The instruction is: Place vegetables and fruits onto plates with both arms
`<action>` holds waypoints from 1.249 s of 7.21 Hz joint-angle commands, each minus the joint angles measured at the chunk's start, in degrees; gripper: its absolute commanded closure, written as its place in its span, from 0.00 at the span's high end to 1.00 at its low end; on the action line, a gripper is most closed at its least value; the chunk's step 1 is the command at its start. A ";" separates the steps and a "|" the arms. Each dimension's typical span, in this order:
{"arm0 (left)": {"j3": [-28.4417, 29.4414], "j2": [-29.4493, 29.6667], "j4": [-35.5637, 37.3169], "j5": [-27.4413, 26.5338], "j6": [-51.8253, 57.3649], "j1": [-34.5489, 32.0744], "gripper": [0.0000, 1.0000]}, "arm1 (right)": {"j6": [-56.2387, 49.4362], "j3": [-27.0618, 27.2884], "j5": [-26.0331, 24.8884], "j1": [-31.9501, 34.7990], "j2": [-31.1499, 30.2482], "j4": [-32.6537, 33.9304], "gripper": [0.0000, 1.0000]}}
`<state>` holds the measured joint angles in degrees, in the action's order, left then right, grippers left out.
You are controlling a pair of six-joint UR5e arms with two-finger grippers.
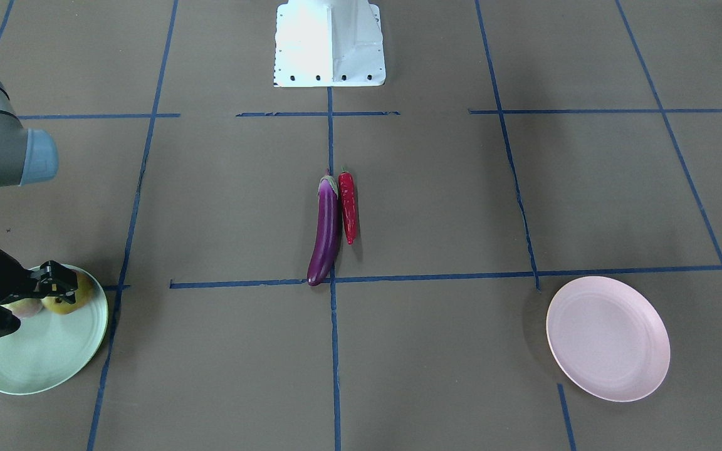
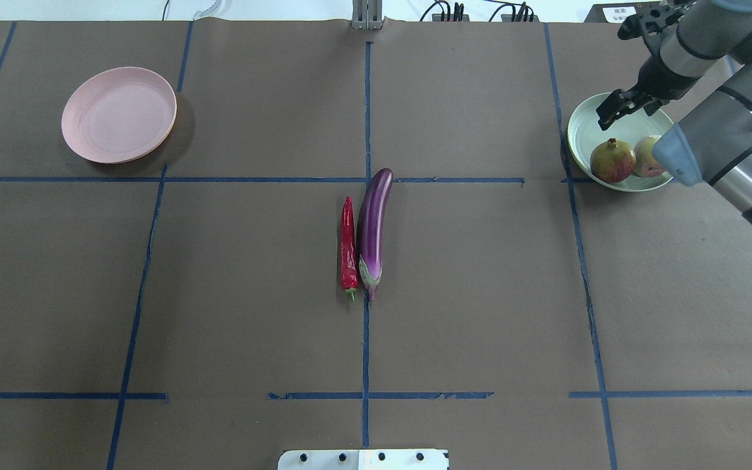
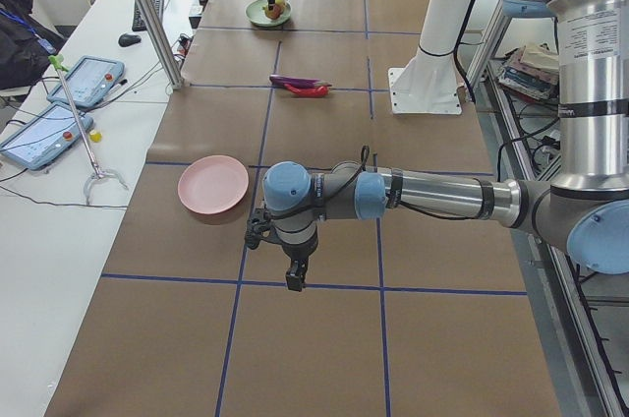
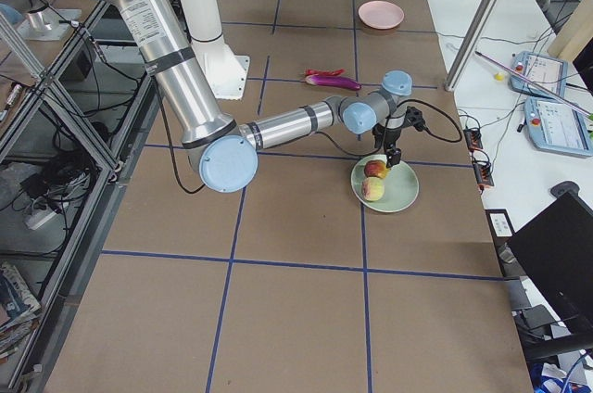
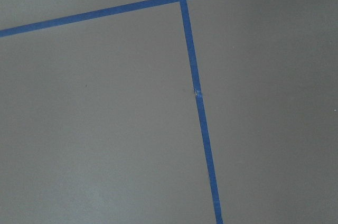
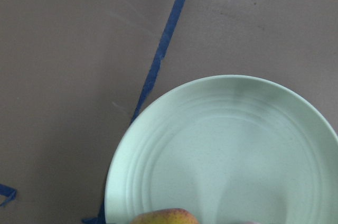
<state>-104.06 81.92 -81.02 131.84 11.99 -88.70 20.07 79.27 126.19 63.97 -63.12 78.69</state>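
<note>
Fruits (image 2: 613, 160) rest on mint plate (image 2: 586, 127) under released right pincer (image 2: 608, 115); left pincer (image 3: 293, 283) open and empty.

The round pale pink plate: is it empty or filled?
Empty: the pale pink plate is bare; the long purple eggplant and thin red chili lie outside it.

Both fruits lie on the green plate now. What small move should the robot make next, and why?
Probably swing the left tool toward the chili: it and the eggplant lie on the table, and the pink plate is empty.
</note>
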 commanded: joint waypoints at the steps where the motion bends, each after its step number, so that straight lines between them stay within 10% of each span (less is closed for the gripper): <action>1: -1.58 0.60 -0.02 -0.53 0.14 0.46 1.00 | -4.91 0.62 5.10 6.93 -0.42 4.96 1.00; 5: -1.77 6.05 -10.89 0.25 -0.39 1.17 1.00 | -24.58 10.36 6.79 19.06 -14.51 15.53 1.00; 9: -3.69 15.78 -11.18 4.83 -27.86 19.28 1.00 | -24.57 16.70 9.60 24.54 -29.77 12.90 1.00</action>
<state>-106.86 94.29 -92.03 136.52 -9.27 -76.96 -5.57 94.32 135.52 88.21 -90.43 92.17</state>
